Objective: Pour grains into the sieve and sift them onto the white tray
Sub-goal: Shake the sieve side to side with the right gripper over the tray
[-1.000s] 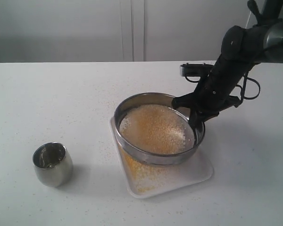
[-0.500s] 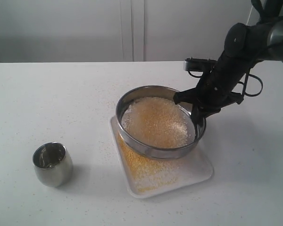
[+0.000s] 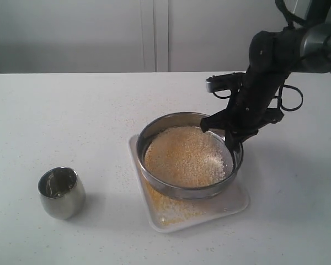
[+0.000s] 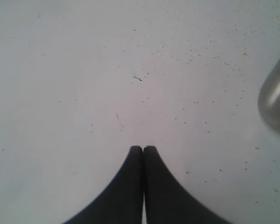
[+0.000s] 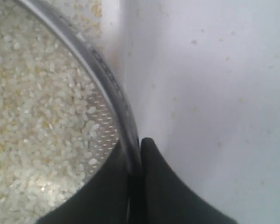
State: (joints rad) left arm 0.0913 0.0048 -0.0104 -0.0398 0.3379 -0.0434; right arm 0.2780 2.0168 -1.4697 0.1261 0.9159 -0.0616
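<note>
sieve [image 3: 188, 192]: one
white tray [image 3: 232, 202]: one
steel cup [image 3: 60, 191]: one
grippers: two, left gripper [image 4: 143, 148] and right gripper [image 5: 135, 143]
grains [image 3: 182, 157]: too many to count, lying in two places

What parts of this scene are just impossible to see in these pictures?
Exterior view: the sieve covers most of the white tray, hiding whatever lies beneath it.
Left wrist view: the steel cup is cut off by the edge.
Exterior view: the left tool is out of frame.

Lab-like robot test bench, white table [image 3: 55, 110], plain pale panelled wall [image 3: 71, 33]
</note>
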